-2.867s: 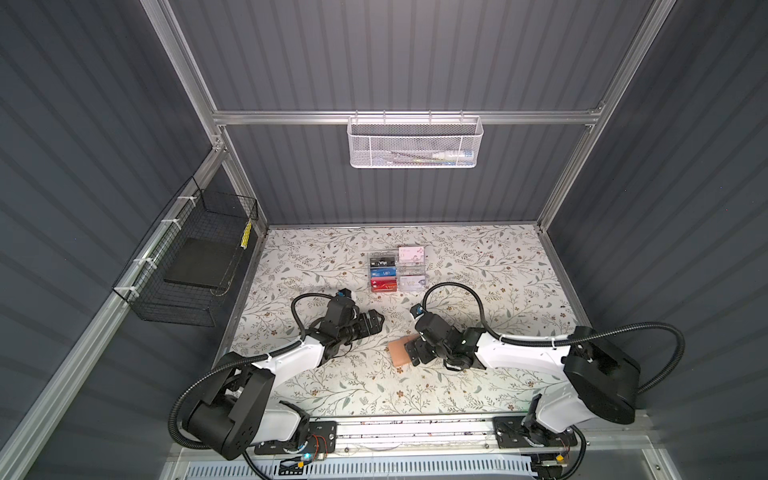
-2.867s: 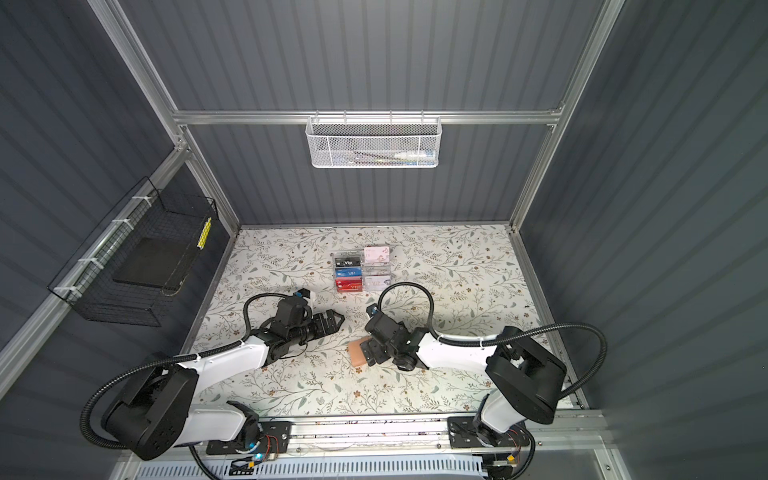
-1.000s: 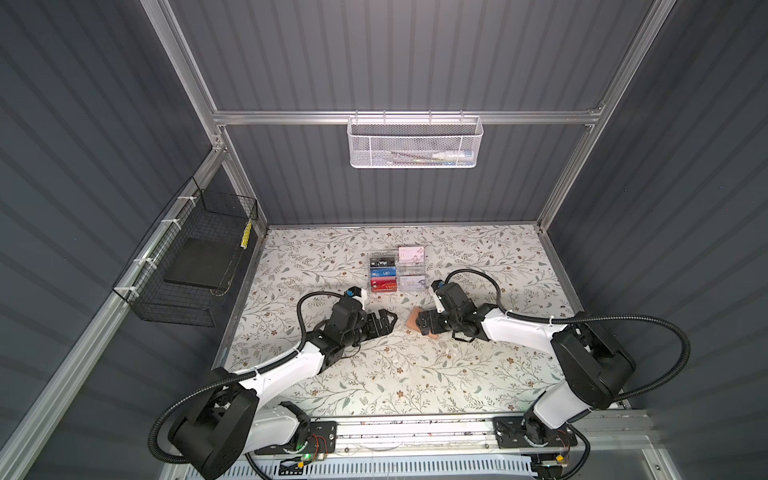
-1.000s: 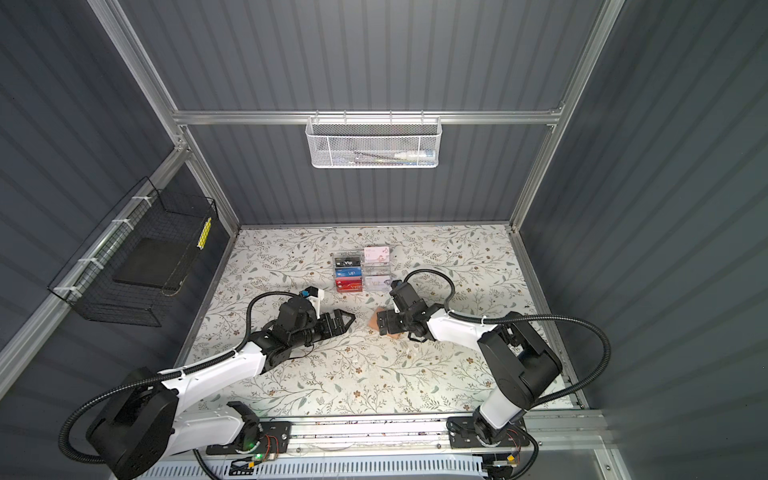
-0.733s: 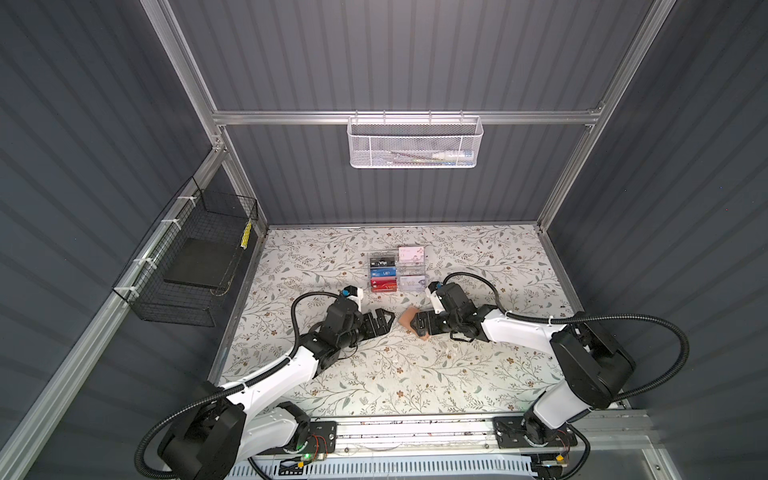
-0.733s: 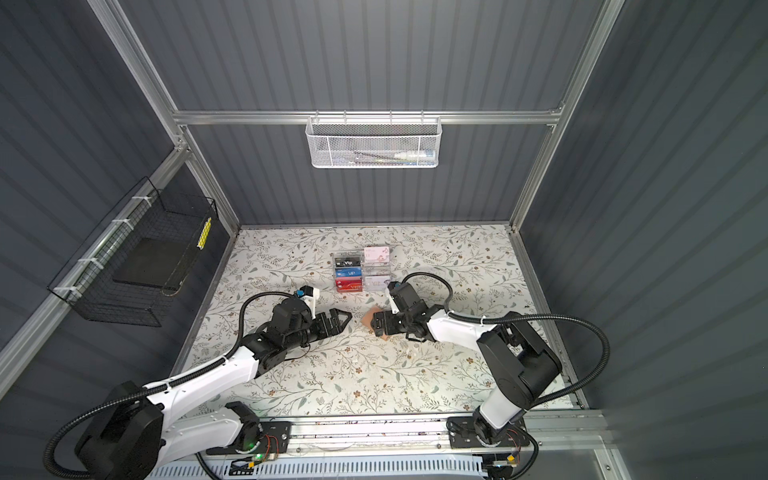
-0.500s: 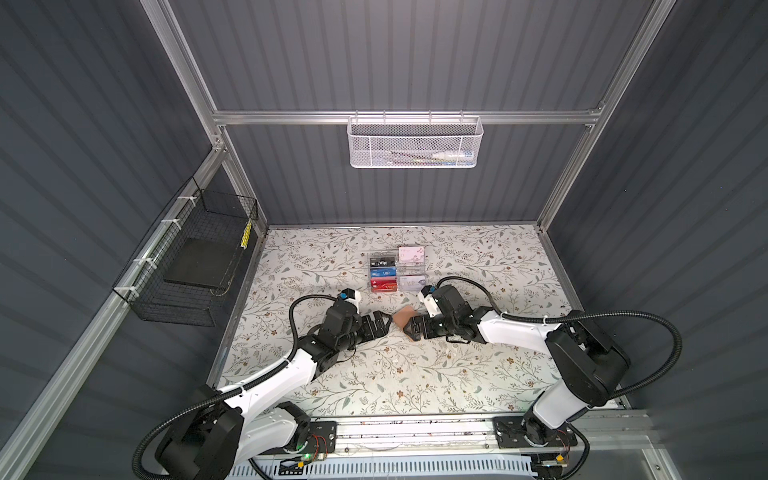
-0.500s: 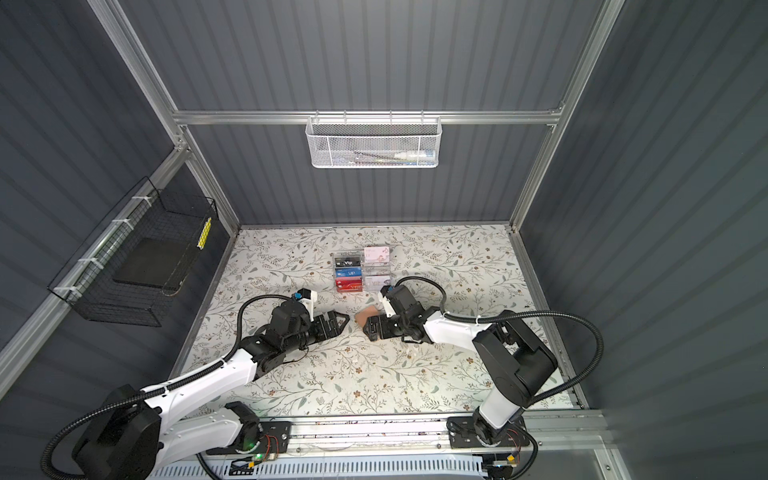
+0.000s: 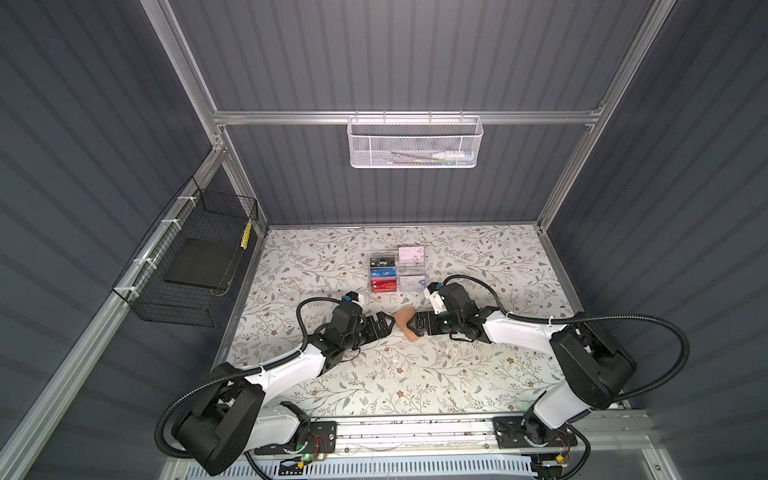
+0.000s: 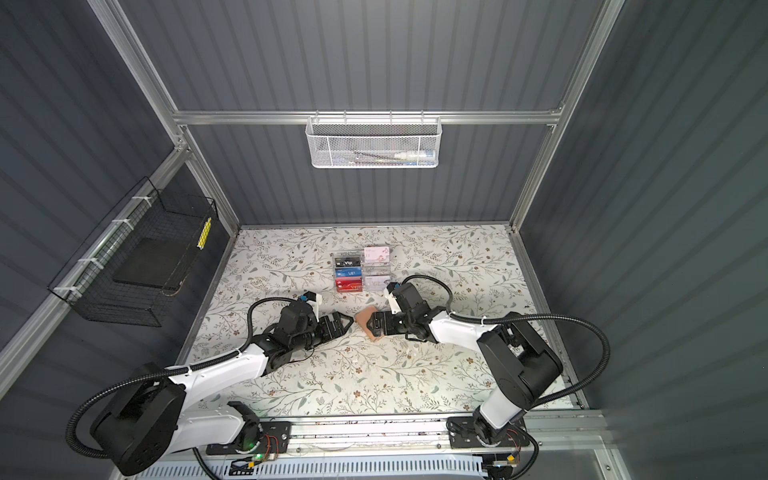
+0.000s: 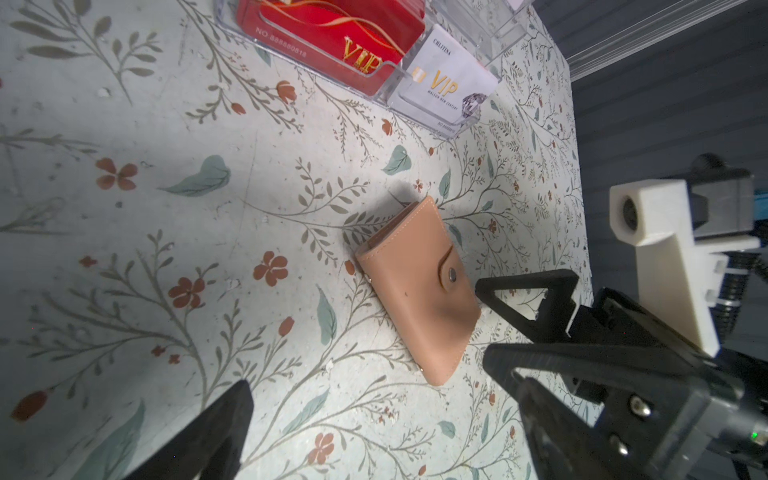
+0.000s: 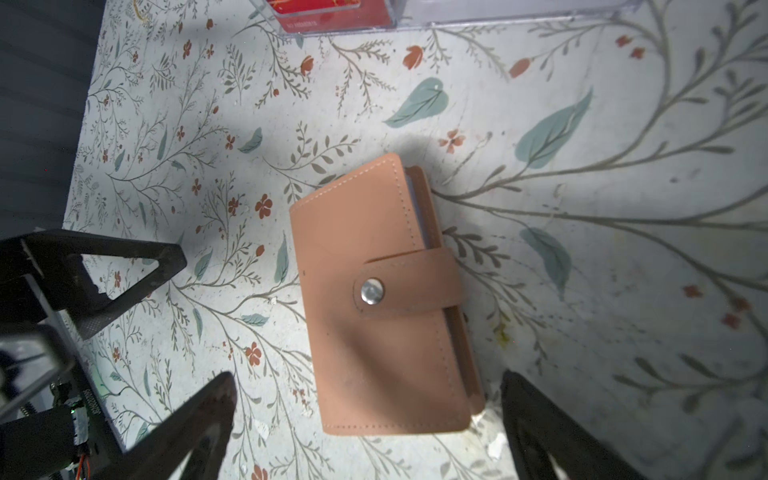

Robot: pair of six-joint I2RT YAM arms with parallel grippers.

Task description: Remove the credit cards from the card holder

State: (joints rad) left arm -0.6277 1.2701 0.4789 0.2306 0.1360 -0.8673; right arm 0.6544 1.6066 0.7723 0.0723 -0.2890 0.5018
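The peach card holder [image 9: 405, 323] [image 10: 367, 319] lies flat on the floral table, folded shut, its tab snapped over the steel stud [image 12: 372, 291]. The credit cards are hidden inside it. My right gripper [image 9: 415, 327] [image 12: 368, 386] is open and low over the table, its fingers on either side of the holder's near end [image 12: 395, 399], with a gap on each side. My left gripper [image 9: 388, 326] [image 11: 382, 399] is open too and holds nothing, a short way from the holder's [image 11: 415, 286] opposite side. The two grippers face each other across it.
A clear acrylic rack [image 9: 397, 274] [image 10: 361, 272] with red, blue, black and white VIP cards stands just behind the holder. A white mesh basket [image 9: 415, 143] hangs on the back wall and a black wire basket [image 9: 195, 257] on the left wall.
The card holder and my right gripper have shifted farther back on the table. My left gripper has edged closer to it. Both grippers stay open.
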